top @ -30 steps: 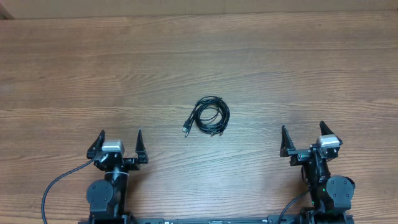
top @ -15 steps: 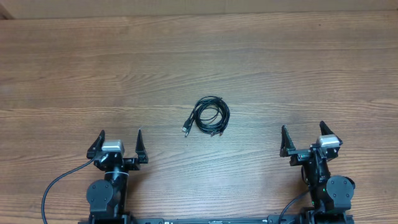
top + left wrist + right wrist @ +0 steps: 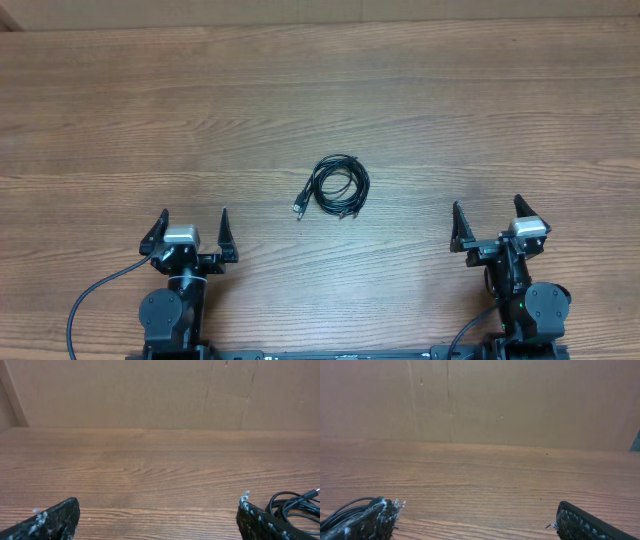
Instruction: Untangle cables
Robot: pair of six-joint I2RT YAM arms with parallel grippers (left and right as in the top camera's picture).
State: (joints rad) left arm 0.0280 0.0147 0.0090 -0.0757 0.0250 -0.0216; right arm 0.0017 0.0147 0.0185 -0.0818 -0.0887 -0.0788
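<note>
Cables [image 3: 337, 187] in one tangled coil at worktop [image 3: 450, 90] centre, untouched. Left jaws, right jaws released, empty, at near edge. All untangling left.

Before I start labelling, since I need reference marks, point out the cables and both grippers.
cables [image 3: 320, 187], overhead view, left side of the coil.
left gripper [image 3: 193, 213], overhead view, midway between its open fingertips.
right gripper [image 3: 487, 203], overhead view, midway between its open fingertips.
</note>
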